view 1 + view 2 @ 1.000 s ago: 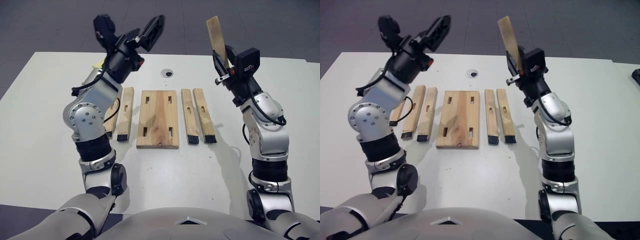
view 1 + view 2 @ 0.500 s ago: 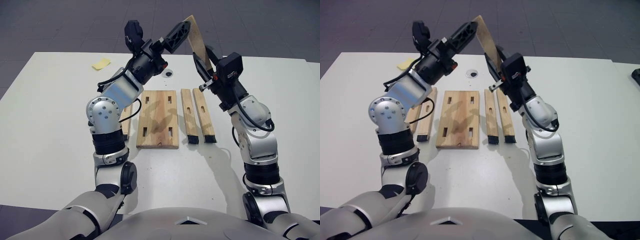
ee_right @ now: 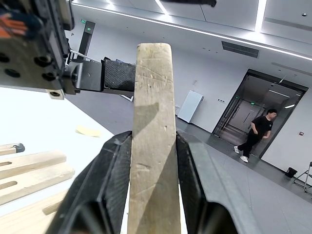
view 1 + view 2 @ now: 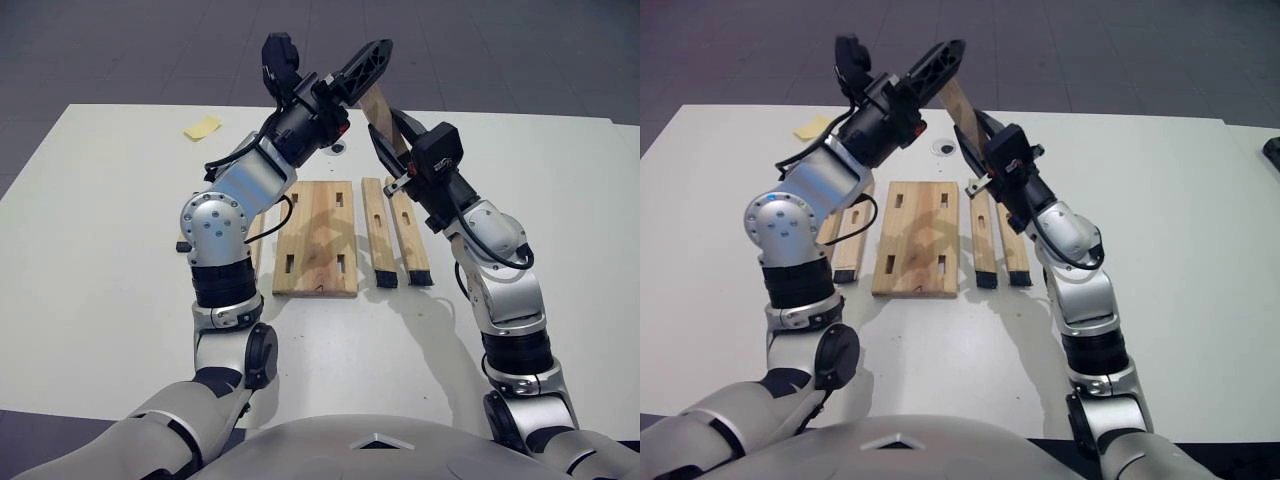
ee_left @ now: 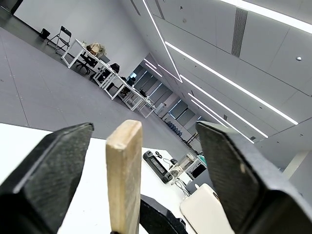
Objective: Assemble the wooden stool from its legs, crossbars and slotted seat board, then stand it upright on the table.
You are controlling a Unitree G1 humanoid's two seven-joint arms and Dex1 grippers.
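In the head view my right gripper [image 4: 402, 140] is clamped on the lower part of a bar [image 4: 377, 108]. It holds the bar above the table [image 4: 90, 250] past the seat board [image 4: 317, 237], long axis leaning up toward my left, with my left gripper [image 4: 370, 70] at its top end. In the left wrist view my left fingers [image 5: 48, 170] are spread wide, the bar's free end standing between them and touching neither, so I judge that arm nearest to take it. In the right wrist view the bar runs straight out between my clenched right pads [image 3: 114, 180].
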